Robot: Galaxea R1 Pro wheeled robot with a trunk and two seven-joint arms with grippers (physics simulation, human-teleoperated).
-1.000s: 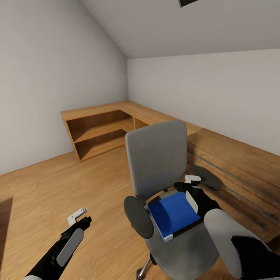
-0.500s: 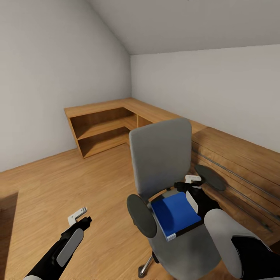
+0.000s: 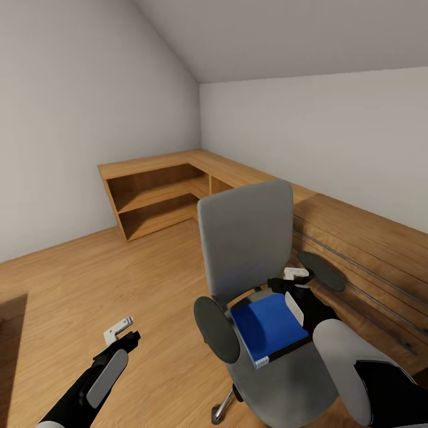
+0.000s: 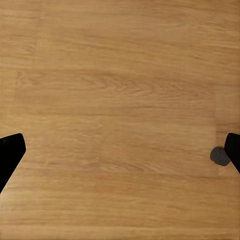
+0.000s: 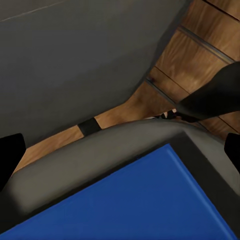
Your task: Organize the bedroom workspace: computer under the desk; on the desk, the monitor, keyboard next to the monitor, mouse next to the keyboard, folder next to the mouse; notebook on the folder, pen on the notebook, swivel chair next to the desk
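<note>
Left gripper hangs low with fingers spread; right gripper likewise agape.

One swivel chair with two black armrests, carrying one blue folder. One low oak shelving unit runs along the walls, seemingly with two open shelves. Two grippers: left, right.
</note>
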